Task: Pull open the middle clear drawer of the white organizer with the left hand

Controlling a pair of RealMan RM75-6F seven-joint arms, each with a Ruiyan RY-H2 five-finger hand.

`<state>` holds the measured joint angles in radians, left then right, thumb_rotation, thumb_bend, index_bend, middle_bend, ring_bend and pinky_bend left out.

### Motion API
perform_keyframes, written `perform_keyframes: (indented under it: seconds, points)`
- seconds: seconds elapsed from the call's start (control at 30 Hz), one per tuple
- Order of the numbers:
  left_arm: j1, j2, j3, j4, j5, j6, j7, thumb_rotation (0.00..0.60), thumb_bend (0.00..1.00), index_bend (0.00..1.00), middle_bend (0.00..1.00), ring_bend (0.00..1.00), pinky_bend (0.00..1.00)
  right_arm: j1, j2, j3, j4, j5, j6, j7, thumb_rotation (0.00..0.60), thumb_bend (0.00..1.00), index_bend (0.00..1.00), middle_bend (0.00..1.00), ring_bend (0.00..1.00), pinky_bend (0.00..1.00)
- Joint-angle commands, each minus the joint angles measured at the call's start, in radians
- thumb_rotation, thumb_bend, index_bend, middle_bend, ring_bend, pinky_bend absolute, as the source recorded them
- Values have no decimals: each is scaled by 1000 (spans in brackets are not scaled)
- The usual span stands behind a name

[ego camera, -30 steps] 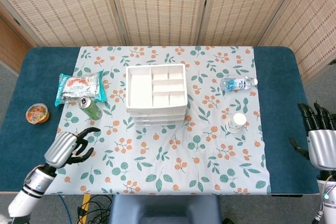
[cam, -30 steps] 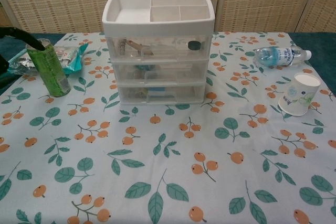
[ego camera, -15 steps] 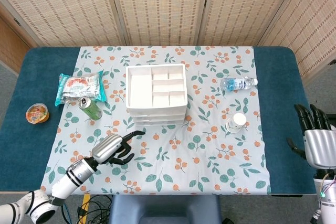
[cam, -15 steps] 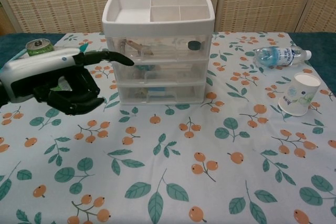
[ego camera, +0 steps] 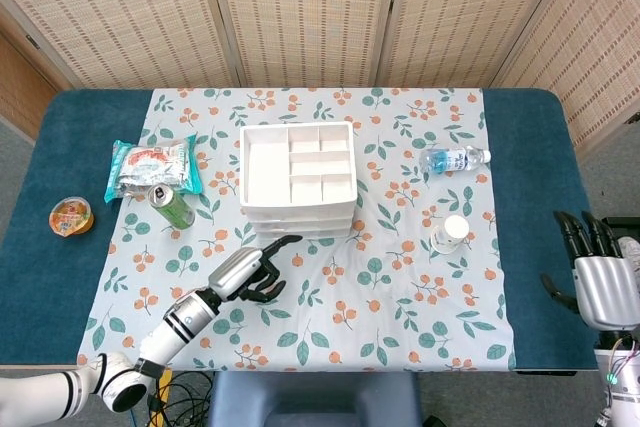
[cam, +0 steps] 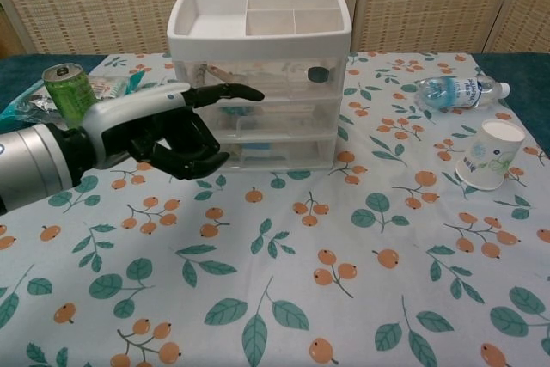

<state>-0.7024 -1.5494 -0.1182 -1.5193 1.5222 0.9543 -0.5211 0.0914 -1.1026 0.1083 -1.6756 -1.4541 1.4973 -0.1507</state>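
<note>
The white organizer [ego camera: 297, 179] stands mid-table on the floral cloth, its three clear drawers facing me in the chest view [cam: 258, 32]. The middle drawer [cam: 284, 113] sits flush with the others. My left hand [cam: 163, 131] hovers just in front of the drawers' left half, one finger [cam: 245, 92] stretched out level with the gap between top and middle drawer, the rest curled in, holding nothing. From the head camera the same left hand [ego camera: 250, 269] is just short of the organizer's front. My right hand [ego camera: 598, 282] hangs off the table's right edge, fingers spread, empty.
A green can [cam: 70, 88] and a snack bag [ego camera: 152, 167] lie left of the organizer. To the right are a water bottle [cam: 455, 90] on its side and a paper cup [cam: 490, 154]. A jelly cup [ego camera: 72, 215] sits at the far left.
My left arm has swung from the table's left front corner in to the organizer's front, its outstretched finger now close to the drawers. The right hand has drifted slightly lower.
</note>
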Motion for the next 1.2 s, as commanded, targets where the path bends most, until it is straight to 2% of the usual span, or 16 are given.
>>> perform_keyframes:
  seconds: [0.03,0.5,0.8,1.2]
  points:
    - [-10,-35,-16,9,-47,-18,24,600,475,87,897,968,1000,-3,1,-2,0,0,3,2,600,298,0,104,42,91]
    - [-29,-134,-66,68,-132,-12,11,600,475,87,899,969,1000,-31,17,-9,-1,18,22,7,600,300,0,104,42,91]
    - [-23,-184,-89,110,-183,13,56,600,475,87,906,972,1000,-42,24,-11,-2,27,26,11,600,300,0,104,42,91]
    - [-23,-223,-111,136,-209,18,44,600,475,87,906,973,1000,-49,28,-9,-1,35,28,11,600,301,0,104,42,91]
